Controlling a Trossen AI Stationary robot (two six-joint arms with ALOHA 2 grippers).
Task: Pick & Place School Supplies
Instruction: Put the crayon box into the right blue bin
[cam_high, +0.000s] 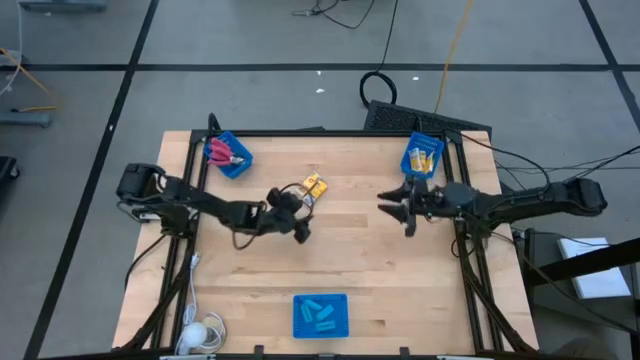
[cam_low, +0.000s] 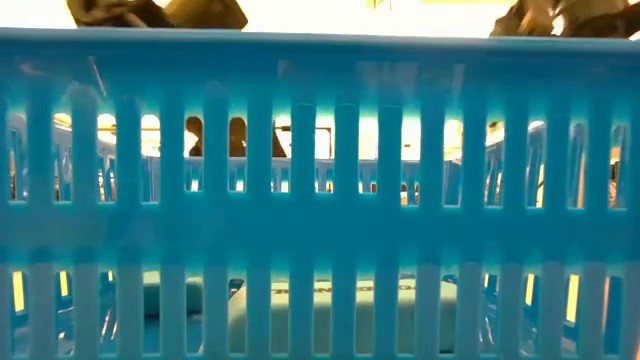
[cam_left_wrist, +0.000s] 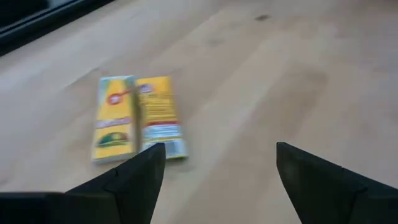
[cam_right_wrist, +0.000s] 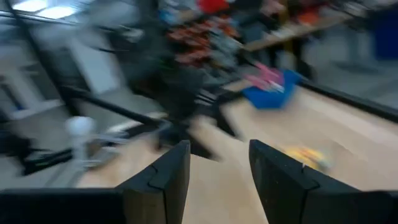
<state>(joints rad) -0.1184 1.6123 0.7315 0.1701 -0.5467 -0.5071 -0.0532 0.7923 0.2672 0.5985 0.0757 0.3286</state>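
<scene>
Yellow packs (cam_left_wrist: 137, 118) lie just ahead of the open left claw (cam_left_wrist: 217, 180).

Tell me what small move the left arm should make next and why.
Probably ease the left claw forward and down over the yellow packs. They lie flat on the wooden table, just ahead of its open fingers and a little off to one side, not yet between them. The right claw is moving near the bin holding yellow packs.

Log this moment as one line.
left gripper open, empty, near yellow packs | right gripper open, empty, mid-table | scissors binned
</scene>
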